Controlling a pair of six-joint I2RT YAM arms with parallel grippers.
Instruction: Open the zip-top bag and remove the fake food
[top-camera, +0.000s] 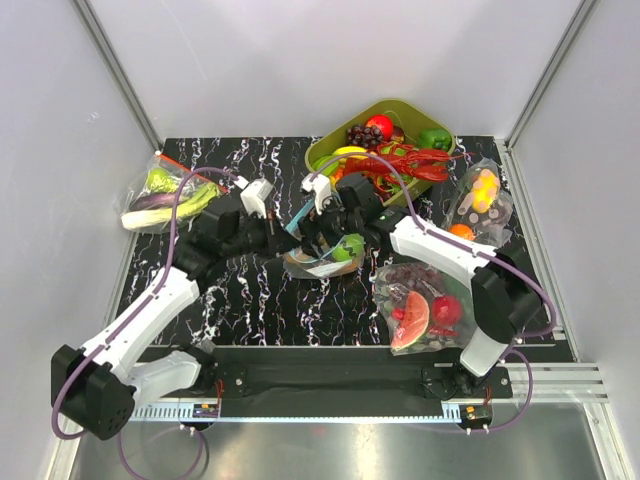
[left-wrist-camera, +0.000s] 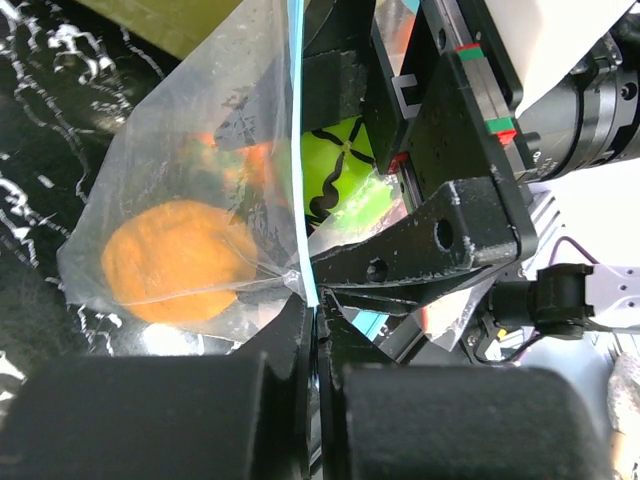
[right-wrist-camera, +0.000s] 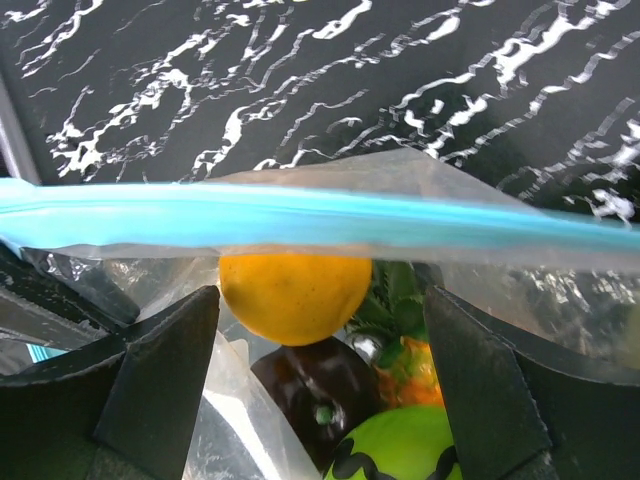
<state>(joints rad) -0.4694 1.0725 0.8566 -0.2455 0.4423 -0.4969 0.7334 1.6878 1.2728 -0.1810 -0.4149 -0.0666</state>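
Left gripper (left-wrist-camera: 315, 335) pinched tight on the zip-top bag (left-wrist-camera: 170, 170) at its teal strip (left-wrist-camera: 299, 150), running straight ahead from the fingertips; right gripper (right-wrist-camera: 315, 320) spread wide astride the fake food (right-wrist-camera: 295, 295), strip crosswise just beyond.

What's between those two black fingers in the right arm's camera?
Fake food inside the zip-top bag: yellow-orange, dark purple and green fruits, in the right wrist view.

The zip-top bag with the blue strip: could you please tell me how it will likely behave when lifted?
Probably floppy: the zip-top bag shows thin film creasing where the left gripper pinches it. The round orange fruit and green ball inside would likely roll, shifting its weight. Glossy film may slip.
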